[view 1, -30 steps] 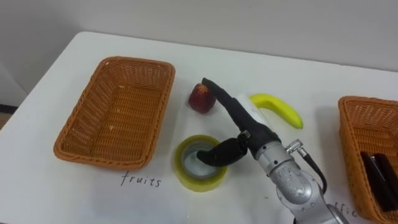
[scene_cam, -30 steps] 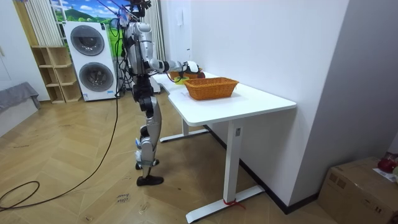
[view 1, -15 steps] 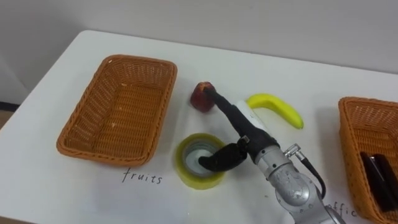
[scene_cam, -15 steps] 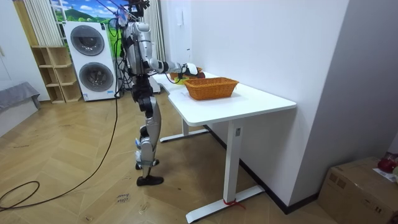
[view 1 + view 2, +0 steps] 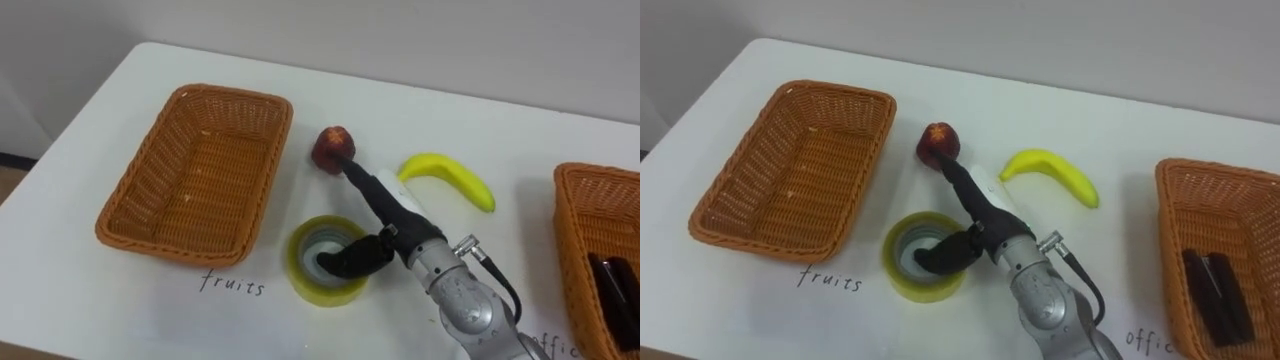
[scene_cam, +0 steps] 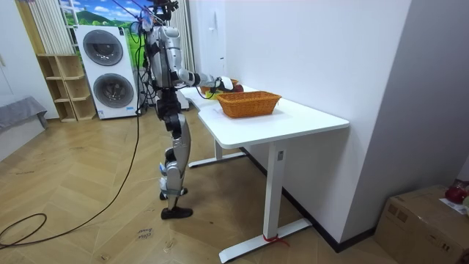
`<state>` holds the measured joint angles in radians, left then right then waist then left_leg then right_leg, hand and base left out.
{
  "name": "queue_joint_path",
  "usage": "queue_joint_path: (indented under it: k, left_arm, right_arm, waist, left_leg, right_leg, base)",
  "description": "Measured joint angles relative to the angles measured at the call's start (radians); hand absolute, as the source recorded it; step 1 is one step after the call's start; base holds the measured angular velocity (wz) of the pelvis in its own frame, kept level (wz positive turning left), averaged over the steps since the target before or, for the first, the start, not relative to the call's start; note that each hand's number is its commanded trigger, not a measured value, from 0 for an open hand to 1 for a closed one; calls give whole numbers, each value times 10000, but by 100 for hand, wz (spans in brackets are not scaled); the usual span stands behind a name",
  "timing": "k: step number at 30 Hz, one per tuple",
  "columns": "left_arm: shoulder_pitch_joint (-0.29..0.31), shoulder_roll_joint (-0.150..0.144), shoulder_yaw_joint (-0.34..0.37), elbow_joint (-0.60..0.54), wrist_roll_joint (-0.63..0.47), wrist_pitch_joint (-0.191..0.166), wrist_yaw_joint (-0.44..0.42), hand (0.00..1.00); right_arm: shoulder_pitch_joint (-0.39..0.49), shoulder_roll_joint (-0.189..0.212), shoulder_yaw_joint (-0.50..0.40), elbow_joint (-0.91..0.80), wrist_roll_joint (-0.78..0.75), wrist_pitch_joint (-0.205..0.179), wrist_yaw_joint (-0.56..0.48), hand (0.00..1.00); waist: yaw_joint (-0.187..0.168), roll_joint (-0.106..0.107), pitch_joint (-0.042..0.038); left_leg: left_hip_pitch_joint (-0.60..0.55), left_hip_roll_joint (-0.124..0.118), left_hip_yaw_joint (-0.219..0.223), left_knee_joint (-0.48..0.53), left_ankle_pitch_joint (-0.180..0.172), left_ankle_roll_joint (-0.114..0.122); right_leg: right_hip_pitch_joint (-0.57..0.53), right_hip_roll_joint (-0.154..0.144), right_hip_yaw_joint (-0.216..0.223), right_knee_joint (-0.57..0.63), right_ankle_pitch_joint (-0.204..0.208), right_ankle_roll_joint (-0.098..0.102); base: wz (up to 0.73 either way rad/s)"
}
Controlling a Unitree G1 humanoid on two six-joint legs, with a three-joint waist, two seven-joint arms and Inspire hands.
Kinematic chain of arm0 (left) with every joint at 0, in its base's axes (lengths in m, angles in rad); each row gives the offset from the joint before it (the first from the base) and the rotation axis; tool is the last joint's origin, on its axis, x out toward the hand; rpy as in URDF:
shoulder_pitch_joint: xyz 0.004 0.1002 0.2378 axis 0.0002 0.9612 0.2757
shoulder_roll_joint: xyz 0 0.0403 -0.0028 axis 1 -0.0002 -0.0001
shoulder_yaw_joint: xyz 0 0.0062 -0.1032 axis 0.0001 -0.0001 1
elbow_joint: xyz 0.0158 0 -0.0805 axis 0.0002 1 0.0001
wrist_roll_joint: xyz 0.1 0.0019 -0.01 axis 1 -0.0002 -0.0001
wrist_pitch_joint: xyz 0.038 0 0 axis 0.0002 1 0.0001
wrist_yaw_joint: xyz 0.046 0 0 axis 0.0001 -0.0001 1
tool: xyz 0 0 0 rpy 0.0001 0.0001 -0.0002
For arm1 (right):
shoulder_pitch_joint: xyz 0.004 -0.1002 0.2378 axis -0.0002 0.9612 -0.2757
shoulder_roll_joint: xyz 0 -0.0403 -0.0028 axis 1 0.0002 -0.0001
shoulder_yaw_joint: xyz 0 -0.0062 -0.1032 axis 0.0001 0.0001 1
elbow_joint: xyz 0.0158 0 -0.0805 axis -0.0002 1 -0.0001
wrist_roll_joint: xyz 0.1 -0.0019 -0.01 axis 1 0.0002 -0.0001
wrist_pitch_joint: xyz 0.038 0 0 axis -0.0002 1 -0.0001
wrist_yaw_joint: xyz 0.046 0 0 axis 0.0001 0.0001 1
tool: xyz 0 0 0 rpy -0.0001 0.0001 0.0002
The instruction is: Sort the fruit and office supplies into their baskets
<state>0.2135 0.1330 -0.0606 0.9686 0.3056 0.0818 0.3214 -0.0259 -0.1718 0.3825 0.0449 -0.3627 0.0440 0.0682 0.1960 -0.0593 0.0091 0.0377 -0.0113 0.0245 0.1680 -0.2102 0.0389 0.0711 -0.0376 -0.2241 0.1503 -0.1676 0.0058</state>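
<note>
— Where is the right hand [image 5: 398, 222]?
— Mid-frame and spread wide. Its straight fingers touch the apple [image 5: 331, 147], and its thumb dips into the tape roll [image 5: 304, 277] below.
— And the other fruit?
— The banana [image 5: 452, 177] lies right of centre on the table [image 5: 420, 110], between the left basket [image 5: 200, 170] and the right basket [image 5: 577, 225].

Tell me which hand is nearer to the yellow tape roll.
Right. The right hand is at the tape roll itself, thumb down in its hole, straight fingers passing beside the roll toward the apple. Where the left hand is cannot be told.
</note>
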Motion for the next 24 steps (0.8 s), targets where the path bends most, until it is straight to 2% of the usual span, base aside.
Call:
queue_joint_path:
  k: [4,8,10,21,24]
  left_arm:
    - [-21,2,4,4,31,7,-60,0]
    - [11,19,180,-15,60,82,-398,0]
    - [14,19,278,-32,105,210,-606,0]
    - [103,6,571,-73,98,293,-970,0]
    - [188,9,574,-302,102,318,-1129,0]
  right_arm:
    - [-136,81,-41,506,-43,9,191,0]
    - [-213,79,-56,506,-45,36,461,0]
    - [-303,79,-52,510,-46,180,612,0]
    - [-346,69,-139,489,-54,244,1017,0]
    - [-345,56,-138,241,-366,439,1345,0]
  waist:
    - [-3,-136,25]
    - [4,-137,25]
    - [5,-137,24]
    - [-22,-137,20]
    - [-29,-131,18]
  left_leg:
    - [-1,-1,1,-1,-3,0]
    - [-4,-2,13,-6,-6,0]
    - [-3,-3,7,-3,-5,-2]
    - [1,-1,-3,16,-4,-1]
    - [0,-1,-4,16,-4,-1]
  right_leg:
    - [3,7,-10,3,7,10]
    - [-5,17,-12,3,10,15]
    - [-3,27,-10,3,9,15]
    - [19,1,-140,3,9,15]
    - [23,-6,-202,5,10,15]
  base:
    - [0]
    - [0]
    - [0]
    - [0]
    - [0]
